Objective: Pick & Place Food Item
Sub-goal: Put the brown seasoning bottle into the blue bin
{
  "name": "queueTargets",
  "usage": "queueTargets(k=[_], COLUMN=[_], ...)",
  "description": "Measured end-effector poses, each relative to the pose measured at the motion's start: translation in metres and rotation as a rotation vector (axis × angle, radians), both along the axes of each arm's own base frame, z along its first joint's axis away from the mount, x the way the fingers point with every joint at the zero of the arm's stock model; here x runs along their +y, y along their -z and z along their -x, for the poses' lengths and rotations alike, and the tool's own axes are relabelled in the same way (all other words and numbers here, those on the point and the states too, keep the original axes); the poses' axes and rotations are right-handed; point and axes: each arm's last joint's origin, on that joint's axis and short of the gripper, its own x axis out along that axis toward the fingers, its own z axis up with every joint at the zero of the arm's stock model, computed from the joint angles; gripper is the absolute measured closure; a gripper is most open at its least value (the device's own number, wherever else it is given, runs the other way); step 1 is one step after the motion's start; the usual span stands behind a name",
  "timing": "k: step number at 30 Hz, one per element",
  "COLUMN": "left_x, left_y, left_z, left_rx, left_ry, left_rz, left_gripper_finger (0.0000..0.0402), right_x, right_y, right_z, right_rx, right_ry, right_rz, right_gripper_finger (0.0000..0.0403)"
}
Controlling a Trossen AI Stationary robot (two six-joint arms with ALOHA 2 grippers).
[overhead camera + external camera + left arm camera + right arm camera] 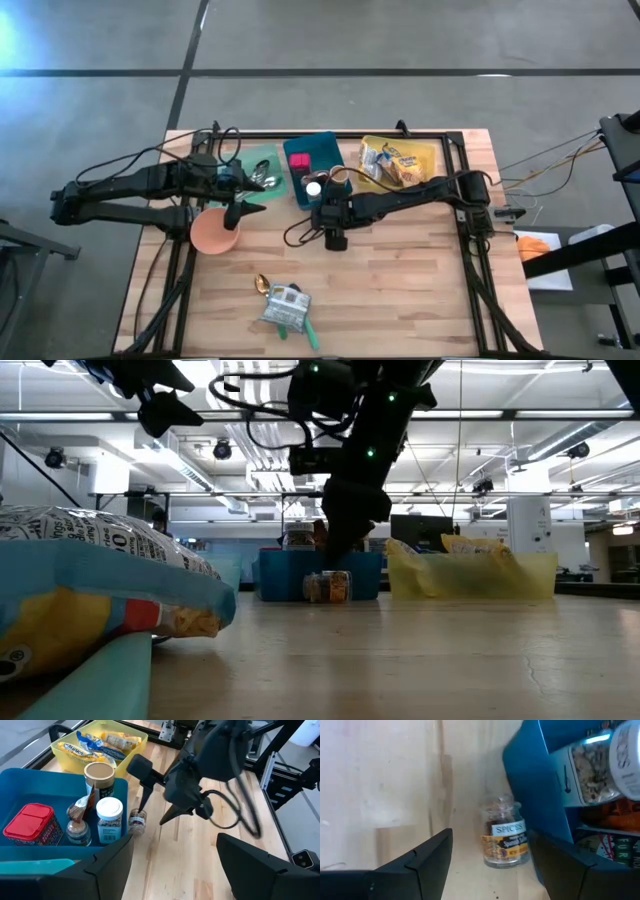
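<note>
From my console the small clear glass spice jar with the orange-and-white label is the thing to watch, and only part of it reads well. In the right wrist view its label shows "SPICES" but the lower print is too blurred for me to read. It lies on its side on the pale wooden slat table, just beside the outer wall of the blue plastic bin. I cannot tell whether it touches that wall. In the low view the jar sits in front of the bin with the dark arm above it.

The right gripper hangs over the jar with its two dark tapered fingers spread apart, holding nothing. From the left wrist view one fingertip points down right at the jar's cap, though I cannot say whether it makes contact.

The left gripper has its fingers apart too, empty, over the rim of the round salmon-pink bowl.

Inside the bin I see a white-capped jar of seeds, a red-lidded square container and a brown-lidded round tin. The translucent yellow tray holds crinkled snack packets, cut off at the picture's edge in the left wrist view.
</note>
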Motion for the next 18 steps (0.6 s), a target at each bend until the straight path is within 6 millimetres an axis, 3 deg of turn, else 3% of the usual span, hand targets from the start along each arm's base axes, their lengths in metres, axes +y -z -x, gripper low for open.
queueTargets(k=[18], left_x=[0.0], left_y=[0.0], left_z=[0.0], left_rx=[0.0], left_ry=[-0.001], left_rz=[0.002], left_gripper_finger=[0.0113], right_x=[-0.023], right_y=[0.021], right_z=[0.007], right_rx=[0.022], right_ry=[0.006], right_rz=[-0.023], right_gripper_finger=[0.0142])
